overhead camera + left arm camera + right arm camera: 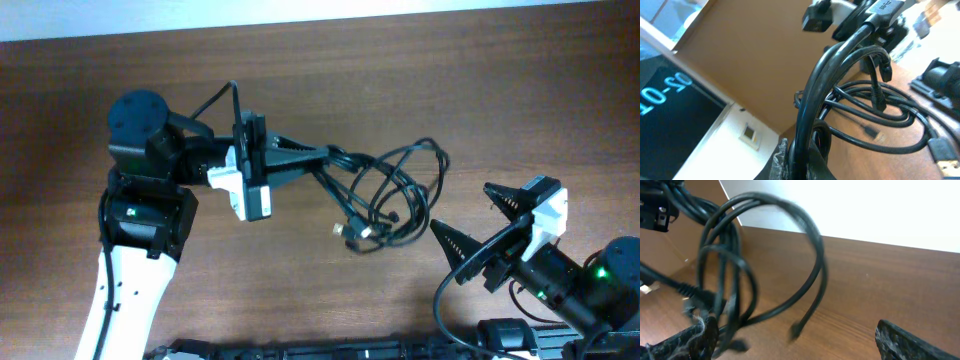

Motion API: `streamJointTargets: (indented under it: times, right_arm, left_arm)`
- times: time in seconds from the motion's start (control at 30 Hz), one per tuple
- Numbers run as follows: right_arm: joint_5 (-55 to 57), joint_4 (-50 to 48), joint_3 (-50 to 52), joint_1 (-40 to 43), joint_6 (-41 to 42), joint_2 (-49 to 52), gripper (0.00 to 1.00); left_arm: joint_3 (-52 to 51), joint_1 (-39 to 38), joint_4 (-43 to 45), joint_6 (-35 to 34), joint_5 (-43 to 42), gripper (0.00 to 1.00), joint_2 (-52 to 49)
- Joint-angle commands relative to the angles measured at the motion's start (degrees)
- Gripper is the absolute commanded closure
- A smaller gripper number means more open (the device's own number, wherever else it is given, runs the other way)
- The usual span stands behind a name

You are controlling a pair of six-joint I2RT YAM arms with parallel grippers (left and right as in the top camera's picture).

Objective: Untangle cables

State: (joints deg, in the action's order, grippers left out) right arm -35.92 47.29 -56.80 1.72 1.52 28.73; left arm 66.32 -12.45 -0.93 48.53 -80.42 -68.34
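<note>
We see our left claw (322,158) clamped on the cables (400,195), whose loops hang in the air. Our right claw (460,207) stands spread wide just beside them.

Pale blue characters on a dark panel (667,97) at the left edge of my left wrist view, tilted and cut off by the frame, seemingly "10-20", faint pale lettering on a black connector (885,6) at the top, too blurred to read.
</note>
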Motion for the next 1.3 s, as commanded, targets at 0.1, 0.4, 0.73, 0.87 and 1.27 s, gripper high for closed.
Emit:
streamJointTargets:
  times: [0.1,0.4,0.73,0.87,1.27]
  right_arm:
    - [0.79,-1.29,-0.98,0.17,-1.7,-0.02,0.01]
    - [-6.1,-1.7,-0.96,0.17,-1.7,0.0,0.01]
    - [-6.1,-1.64,-0.96,0.17,-1.7,0.15,0.01]
    - [-6.1,-1.62,-0.96,0.17,-1.73,0.22,0.01]
    - [11.34,-1.73,-0.48,0.17,-7.52,3.65,0.76]
  left_arm:
    - [0.48,0.24,0.52,-1.33,-5.97,1.0,0.83]
    - [0.48,-1.51,1.86,-1.36,-5.86,1.0,0.81]
    - [0.48,-4.96,3.89,-1.38,-5.77,1.0,0.81]
    - [0.48,-5.88,3.96,-1.36,-5.75,1.0,0.81]
    - [0.48,-13.6,4.52,-2.01,-5.81,1.0,0.81]
